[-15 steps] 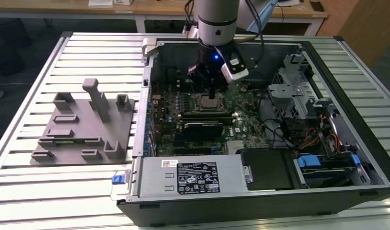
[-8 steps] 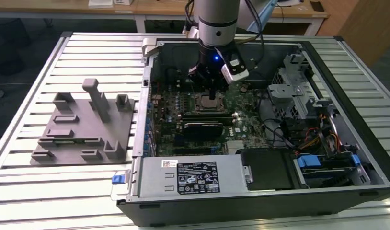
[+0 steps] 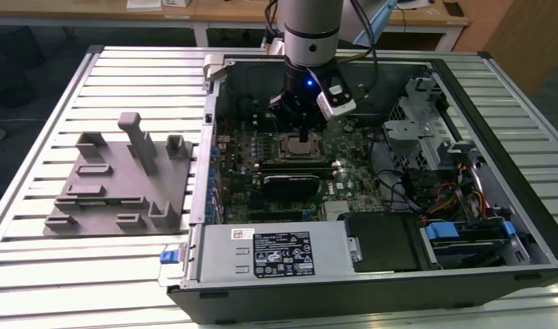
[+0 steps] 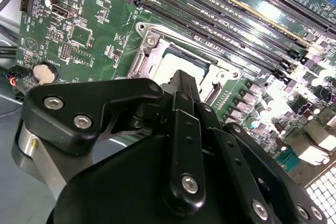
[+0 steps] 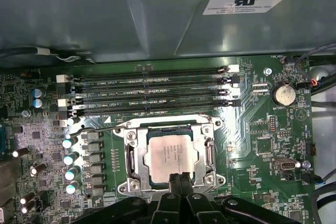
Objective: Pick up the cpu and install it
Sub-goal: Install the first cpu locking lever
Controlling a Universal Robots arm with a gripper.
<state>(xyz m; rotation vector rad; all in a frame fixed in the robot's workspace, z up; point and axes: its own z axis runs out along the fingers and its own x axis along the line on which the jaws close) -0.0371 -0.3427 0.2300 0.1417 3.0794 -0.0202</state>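
The cpu is a flat square chip with a silvery top plate and a dark green rim. It lies level inside the metal socket frame on the green motherboard. The arm reaches straight down into the open computer case. The gripper has its fingers pressed together, with the tips over the chip's edge. Whether they touch the chip is unclear.

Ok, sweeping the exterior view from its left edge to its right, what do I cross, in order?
Grey moulded parts holder → blue latch tab → cpu → metal drive cage → computer case side wall.
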